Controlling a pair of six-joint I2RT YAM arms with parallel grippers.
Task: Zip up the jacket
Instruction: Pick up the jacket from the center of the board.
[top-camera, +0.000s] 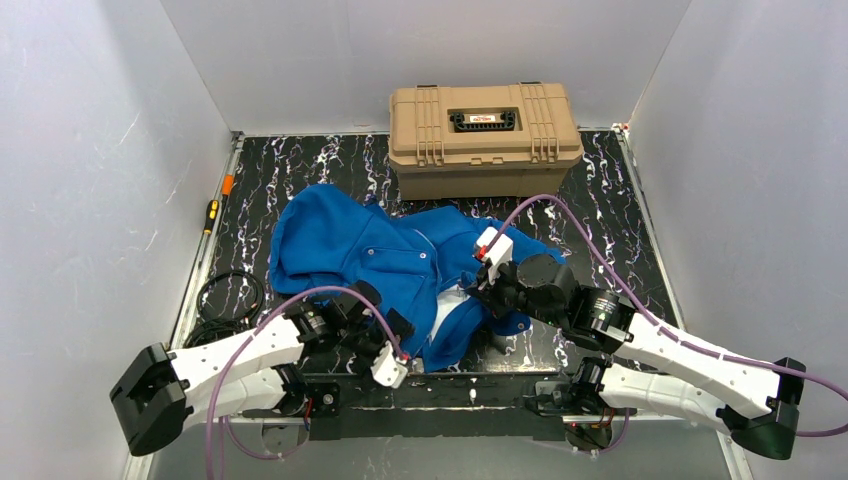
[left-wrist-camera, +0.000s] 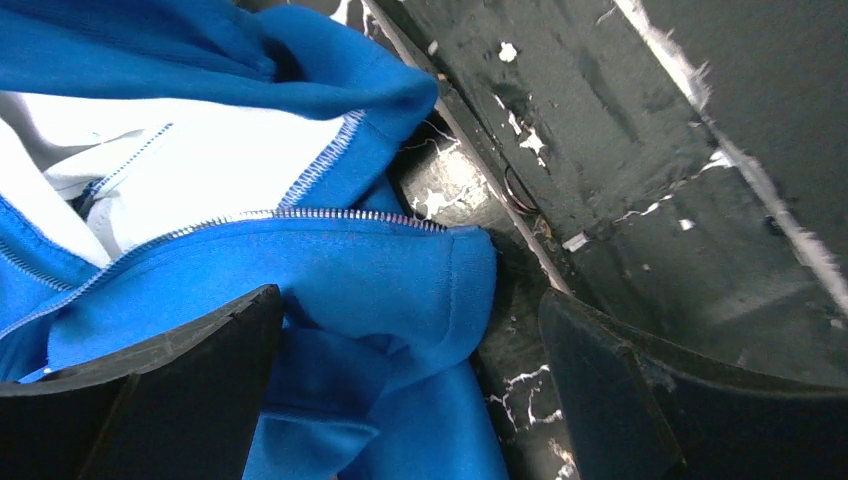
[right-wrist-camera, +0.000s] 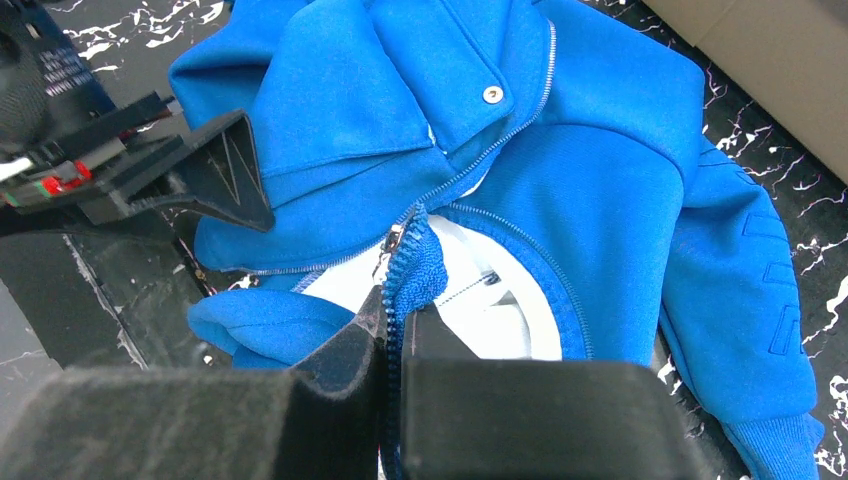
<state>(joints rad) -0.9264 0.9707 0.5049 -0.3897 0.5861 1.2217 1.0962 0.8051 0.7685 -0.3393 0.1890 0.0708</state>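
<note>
The royal-blue jacket (top-camera: 370, 250) lies crumpled on the black marbled table (top-camera: 620, 210), with its pale lining showing at the open front. My right gripper (right-wrist-camera: 398, 318) is shut on the jacket's zipper edge, just below the small metal slider (right-wrist-camera: 388, 240). It also shows in the top view (top-camera: 482, 290). My left gripper (left-wrist-camera: 408, 300) is open over the jacket's bottom hem corner (left-wrist-camera: 440, 290) at the table's near edge. Blue fabric lies between its fingers (left-wrist-camera: 200, 370). The light zipper teeth (left-wrist-camera: 330, 213) run just above them. In the top view the left gripper (top-camera: 398, 330) is at the jacket's near end.
A tan hard-plastic case (top-camera: 483, 135) stands at the back, just behind the jacket. A screwdriver (top-camera: 212, 212) and a coiled black cable (top-camera: 225, 300) lie along the left edge. Grey walls close in both sides and the back.
</note>
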